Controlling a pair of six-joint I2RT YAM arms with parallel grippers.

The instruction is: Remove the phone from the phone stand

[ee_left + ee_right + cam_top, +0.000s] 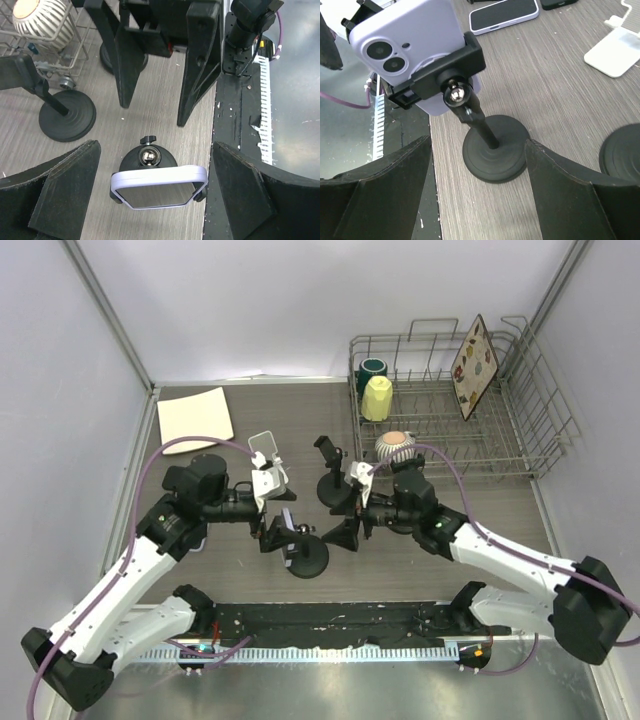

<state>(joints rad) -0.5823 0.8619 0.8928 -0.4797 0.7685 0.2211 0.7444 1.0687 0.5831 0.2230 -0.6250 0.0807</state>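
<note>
phone (407, 37) cropped at the top edge, second stand base (622, 152) cut off at right

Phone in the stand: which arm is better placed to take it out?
Left, probably. The left pincer, open, straddles the phone from above. The right pincer, also open, frames the stand below the phone.

No legible text or labels anywhere

Bright, even light, soft shadows, pale sheen on the phone (159, 192).
</note>
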